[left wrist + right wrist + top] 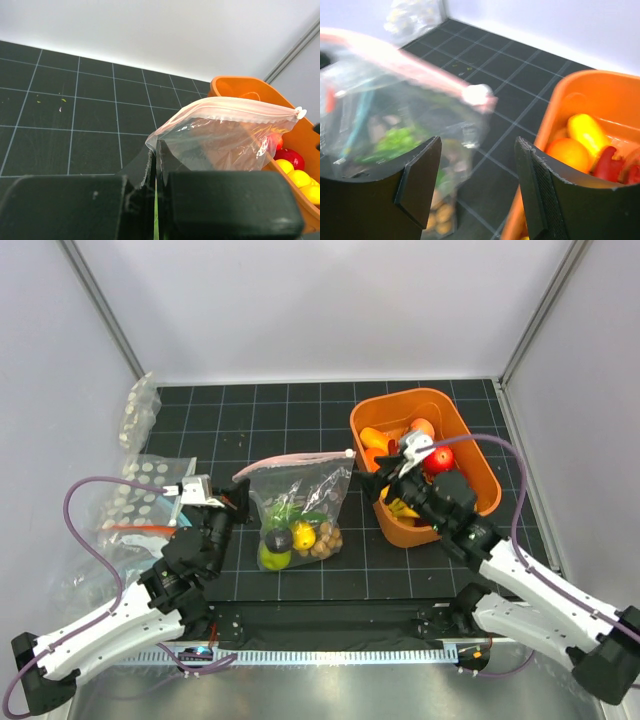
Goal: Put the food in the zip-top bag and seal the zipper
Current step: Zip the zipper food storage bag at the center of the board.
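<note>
The zip-top bag (300, 502) stands upright mid-table, and its pink zipper (295, 460) runs along the top. Inside lies food: green (273, 558), yellow (303, 536) and a brown cluster (326, 540). My left gripper (240, 502) is shut on the bag's left upper corner; the left wrist view shows the plastic (225, 137) pinched at the gripper (155, 150). My right gripper (384, 480) hangs open and empty between the bag and the orange tub (470, 445). In the right wrist view the gripper (479, 150) frames bare mat, the blurred bag (395, 110) on its left. More food, a yellow piece (587, 131) and an orange piece (570, 152), lies in the tub (600, 82).
Other clear bags with white dots lie at the left (140, 495) and far left (138, 410). White walls close in the black grid mat (250, 420) on three sides. The tub stands close to the right wall.
</note>
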